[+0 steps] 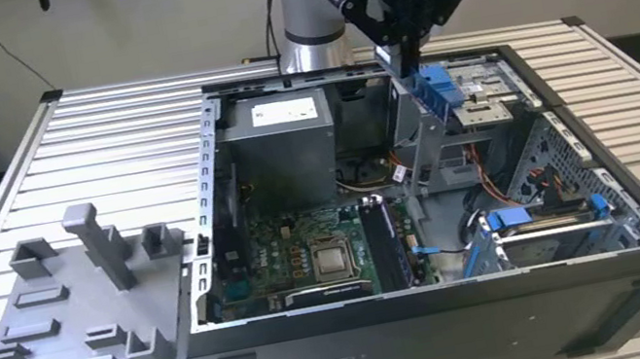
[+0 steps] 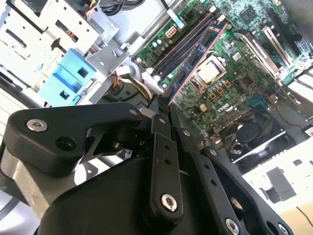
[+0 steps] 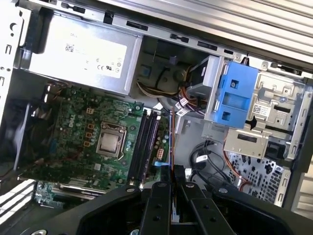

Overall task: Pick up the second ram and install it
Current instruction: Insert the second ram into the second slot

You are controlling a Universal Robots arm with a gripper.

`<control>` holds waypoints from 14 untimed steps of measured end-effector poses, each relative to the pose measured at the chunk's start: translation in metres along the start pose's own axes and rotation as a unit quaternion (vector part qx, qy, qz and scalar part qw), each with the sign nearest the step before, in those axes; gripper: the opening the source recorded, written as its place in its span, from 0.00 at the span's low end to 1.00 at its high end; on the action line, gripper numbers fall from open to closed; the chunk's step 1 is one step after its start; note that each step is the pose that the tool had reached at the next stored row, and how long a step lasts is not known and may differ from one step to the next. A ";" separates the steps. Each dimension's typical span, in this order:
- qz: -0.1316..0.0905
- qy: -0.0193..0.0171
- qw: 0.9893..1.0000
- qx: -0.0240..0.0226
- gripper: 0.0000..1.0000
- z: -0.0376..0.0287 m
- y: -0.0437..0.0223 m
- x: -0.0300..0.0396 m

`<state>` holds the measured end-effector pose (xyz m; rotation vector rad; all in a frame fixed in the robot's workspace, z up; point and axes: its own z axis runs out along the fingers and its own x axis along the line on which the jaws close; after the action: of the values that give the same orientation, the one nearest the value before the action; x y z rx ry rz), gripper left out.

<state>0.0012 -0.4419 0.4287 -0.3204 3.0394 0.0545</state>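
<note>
The gripper [image 2: 161, 105], closed on the second ram [image 2: 193, 61], holds it parallel to the memory slots [image 2: 183, 46], toward their 12 o'clock in the exterior view, apparently for alignment.

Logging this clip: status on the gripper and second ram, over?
Gripper shut on second ram, over open case. Ram not seated, clear of motherboard slots. Blue bracket close beside.

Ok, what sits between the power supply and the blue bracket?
A bundle of coloured wires, between the power supply and blue bracket, seen in the first wrist view.
</note>
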 end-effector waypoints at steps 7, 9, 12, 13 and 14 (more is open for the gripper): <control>0.032 -0.001 0.999 0.003 0.14 0.0006 0.0000 0.0001; 0.043 -0.001 0.999 0.004 0.14 0.0009 0.0000 0.0001; 0.059 -0.002 0.998 0.005 0.14 0.0015 0.0000 0.0001; 0.067 -0.002 0.998 0.006 0.14 0.0018 0.0000 0.0002; 0.076 -0.002 0.997 0.007 0.14 0.0022 0.0000 0.0002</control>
<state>0.0012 -0.4418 0.4265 -0.0875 3.0527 0.0444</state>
